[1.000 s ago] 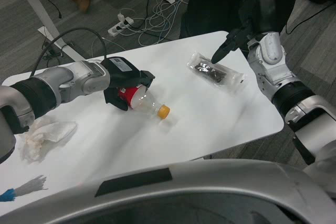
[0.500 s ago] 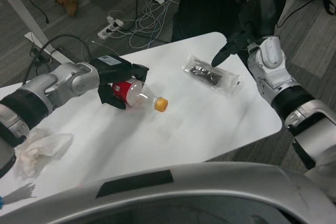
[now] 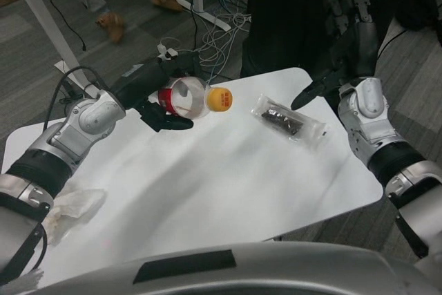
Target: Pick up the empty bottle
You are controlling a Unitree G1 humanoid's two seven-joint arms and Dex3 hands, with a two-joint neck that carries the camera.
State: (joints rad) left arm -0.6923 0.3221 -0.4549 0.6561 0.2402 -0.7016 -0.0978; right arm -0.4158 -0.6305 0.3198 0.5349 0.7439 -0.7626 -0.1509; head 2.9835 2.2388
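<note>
The left hand (image 3: 160, 94) grips the clear empty plastic bottle with a red label and an orange cap (image 3: 195, 99), its black fingers (image 3: 169, 121) wrapped around the labelled end, some curling under the bottle and others lying over its top. The bottle is held on its side above the far left part of the white desk (image 3: 228, 177), clear of the surface, with the orange cap pointing toward the right of the view and the see-through body between cap and label. The silver left forearm (image 3: 76, 132) runs from the lower left up to the hand, with a black cable looping near it. The right hand (image 3: 319, 90) hangs over the far right corner of the desk, just beside the clear plastic packet with dark contents (image 3: 288, 120); its dark fingers point toward the top of the view, only the thumb left toward the packet, and hold nothing, though whether a fingertip touches the wrapper cannot be told. The packet lies flat on the desk, well apart from the bottle. A crumpled white tissue (image 3: 72, 205) lies near the desk's left edge beside the left arm. Beyond the desk, on the grey carpet, sit a tangle of white cables with a power strip (image 3: 207, 39), and a person's shoes (image 3: 110, 25) show at the top.
</note>
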